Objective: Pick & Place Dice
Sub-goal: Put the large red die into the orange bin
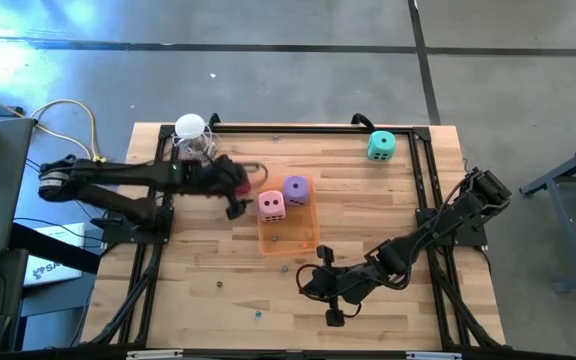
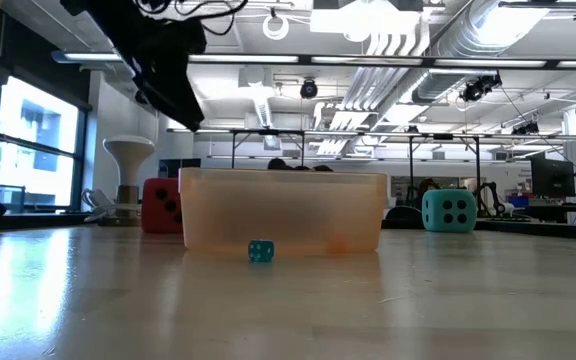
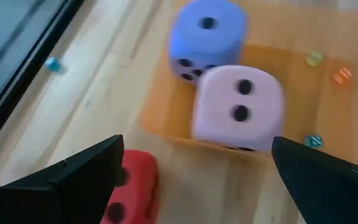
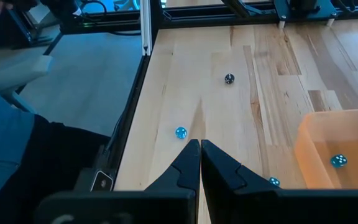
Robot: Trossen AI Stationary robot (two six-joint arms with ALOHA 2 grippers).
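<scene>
The left claw [image 3: 194,171] is open wide above the soft red cube [image 3: 132,186]. Just past it, 2 soft cubes, pink [image 3: 238,109] and purple [image 3: 207,37], sit in the flat orange tray [image 3: 160,121]. The right claw [image 4: 200,163] is closed and empty.

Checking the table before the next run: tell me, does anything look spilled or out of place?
Yes. Several tiny dice lie scattered over the bare wood outside the orange tray, as if spilled. The teal die sits alone near the far edge, and the red die lies just outside the tray, under the open left gripper.
</scene>
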